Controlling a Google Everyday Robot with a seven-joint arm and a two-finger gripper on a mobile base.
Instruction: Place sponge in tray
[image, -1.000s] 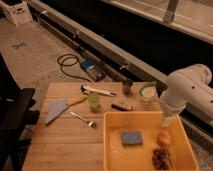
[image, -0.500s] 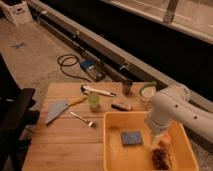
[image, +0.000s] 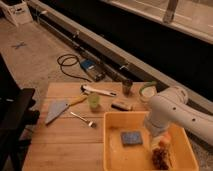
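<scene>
The blue-grey sponge (image: 131, 138) lies flat on the floor of the yellow tray (image: 114, 150), near its middle. An orange fruit (image: 164, 141) and a brown lumpy cluster (image: 160, 158) lie in the tray's right part. My white arm reaches in from the right over the tray's far right corner. The gripper (image: 155, 134) hangs at the arm's lower end, just right of the sponge and beside the orange fruit, mostly hidden by the arm's bulk.
On the wooden table (image: 65, 145) behind and left of the tray stand a green cup (image: 93, 101), a scraper (image: 57, 110), a fork (image: 82, 119), a white-handled tool (image: 100, 90), a dark cup (image: 127, 86), a bowl (image: 148, 91) and a small dark block (image: 121, 105). A dark chair (image: 15, 117) is at the left.
The arm has swung down and to the left, lower over the tray's right side. The sponge has stayed where it lay in the tray.
</scene>
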